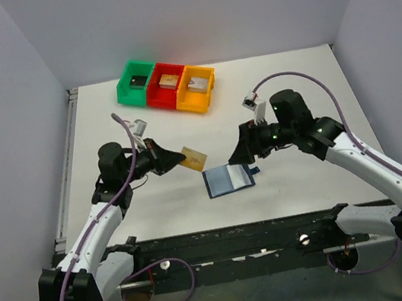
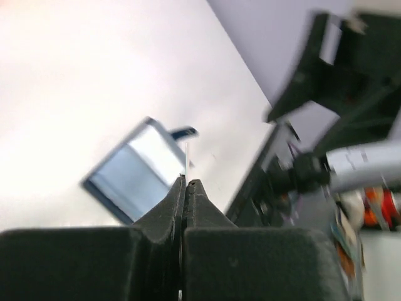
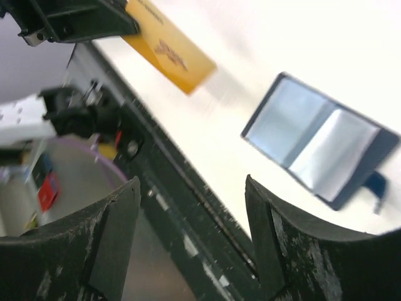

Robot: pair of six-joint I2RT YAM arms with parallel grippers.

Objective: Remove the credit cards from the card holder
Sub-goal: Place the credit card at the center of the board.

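Pinching a tan-gold card, left end effector hovers mid-frame.
Right end effector spread beside open card holder.

Three small plastic bins stand touching in a slanted row at the far side of the white tabletop: a green bin on the left, a red bin in the middle and an orange bin on the right. Each holds one small block: dark in the green, tan in the red, pale in the orange. Pale grey walls enclose the tabletop, and a black rail runs along its near edge.
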